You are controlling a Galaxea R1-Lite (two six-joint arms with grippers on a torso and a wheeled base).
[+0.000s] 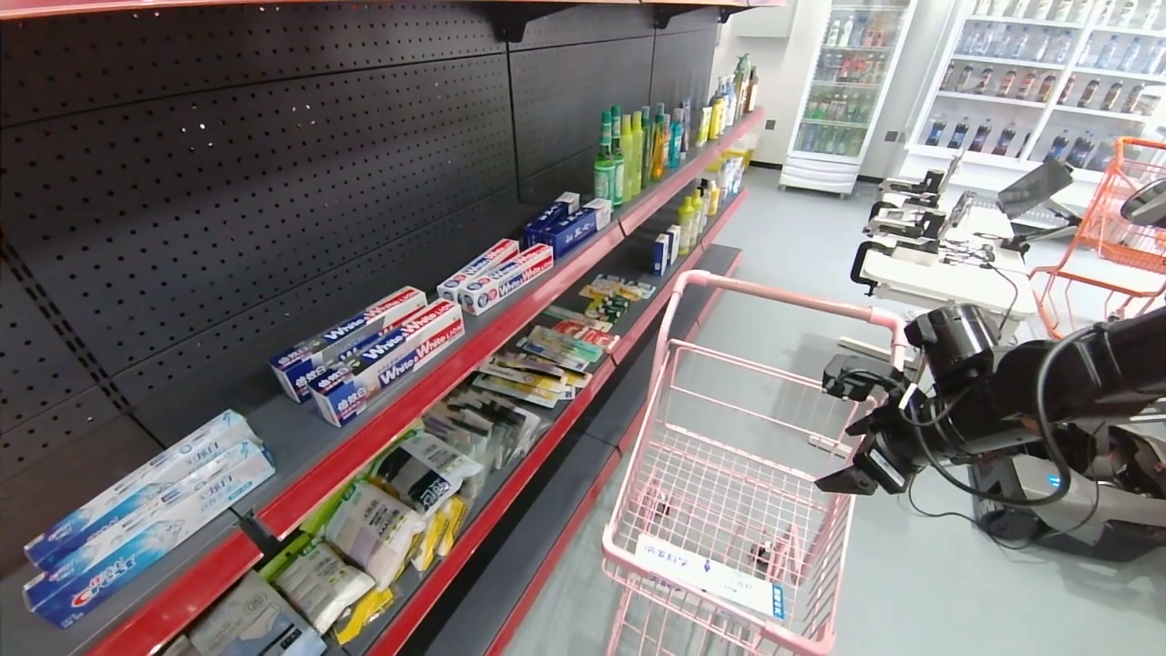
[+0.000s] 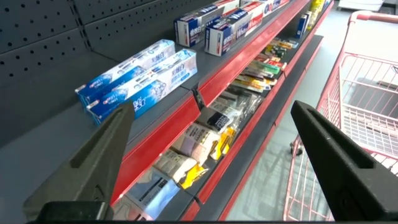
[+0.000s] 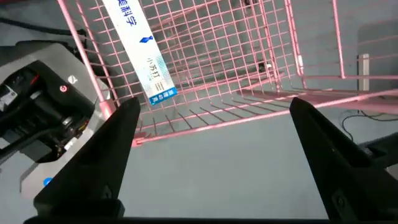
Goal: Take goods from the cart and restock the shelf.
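Head view footage places the pink cart (image 1: 783, 299) on the floor close beside the shelf's (image 1: 437, 374) red front edge, its handle towards the far end of the aisle. This is judged to keep the carry between basket and shelf short. What goods, if any, lie in the basket cannot be told through the wire mesh.

The right gripper (image 1: 843, 430) is held at the cart's right rim, fingers spread wide with nothing between them. In the right wrist view the cart (image 3: 217, 115) is seen ahead of the right gripper (image 3: 214, 124) and apart from both fingers, so a reach into the basket is judged to be the step in hand.

The left gripper (image 2: 212, 109) is held over the aisle near the shelf's front edge, its fingers also wide apart and holding nothing. Blue toothpaste boxes (image 2: 140, 78) are lined along the upper shelf, with soft packets (image 1: 401, 510) stacked on the shelf below.
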